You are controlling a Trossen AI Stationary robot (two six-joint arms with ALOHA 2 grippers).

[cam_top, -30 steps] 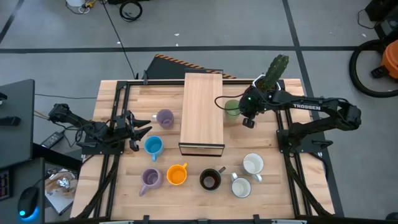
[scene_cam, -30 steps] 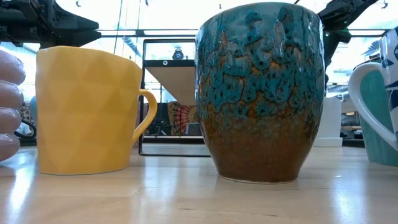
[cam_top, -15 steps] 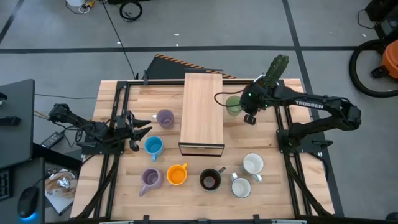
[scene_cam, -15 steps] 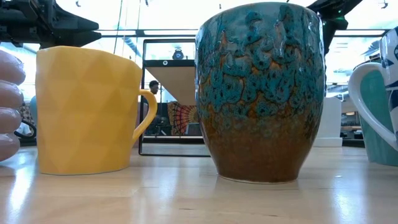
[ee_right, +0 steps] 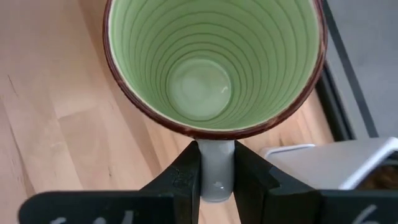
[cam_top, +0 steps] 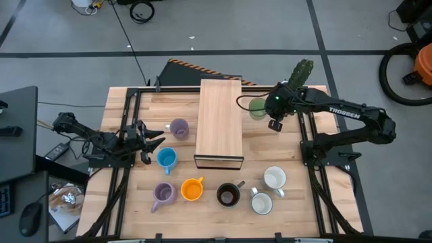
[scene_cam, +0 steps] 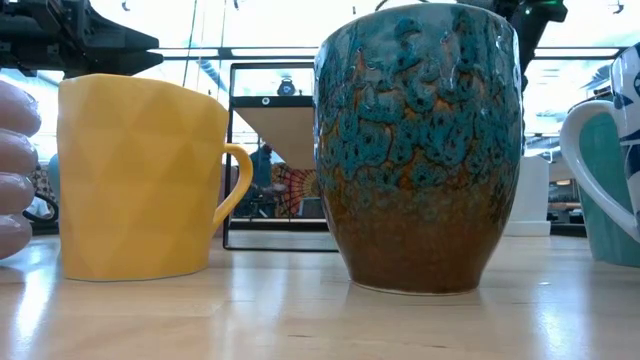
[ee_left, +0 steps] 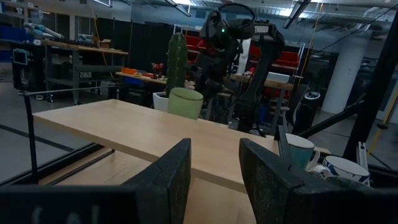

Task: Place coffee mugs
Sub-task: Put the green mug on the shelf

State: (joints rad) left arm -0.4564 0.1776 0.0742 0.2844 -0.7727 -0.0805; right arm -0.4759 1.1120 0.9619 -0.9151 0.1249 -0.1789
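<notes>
A green mug (cam_top: 256, 108), green inside with a brown rim (ee_right: 214, 62), hangs above the table beside the far right side of the wooden riser (cam_top: 219, 125). My right gripper (cam_top: 267, 111) is shut on it. The left wrist view shows the green mug (ee_left: 185, 102) above the riser top. On the table stand a lilac mug (cam_top: 179, 128), a light blue mug (cam_top: 167, 158), another lilac mug (cam_top: 164, 194), an orange mug (cam_top: 192, 189), a black mug (cam_top: 228, 195) and two white mugs (cam_top: 275, 178), (cam_top: 262, 202). My left gripper (cam_top: 154, 138) waits open at the table's left. My right gripper pinches the green mug's handle (ee_right: 216, 163) between its two fingers (ee_right: 183, 177). They come slanting down from above, from the table's right side. The mug hangs clear of the table with its mouth facing the wrist camera.
A white pot with a green cactus (cam_top: 300, 75) stands at the far right, close behind the right arm. The low view is filled by the orange mug (scene_cam: 140, 180) and the black mug's glazed outside (scene_cam: 420, 150). Metal frames run along both table sides.
My right gripper has risen, still shut on the green mug's handle, and drifted a little toward the table's far edge. The mug has been lifted clear of the table and stays in the same hold.
</notes>
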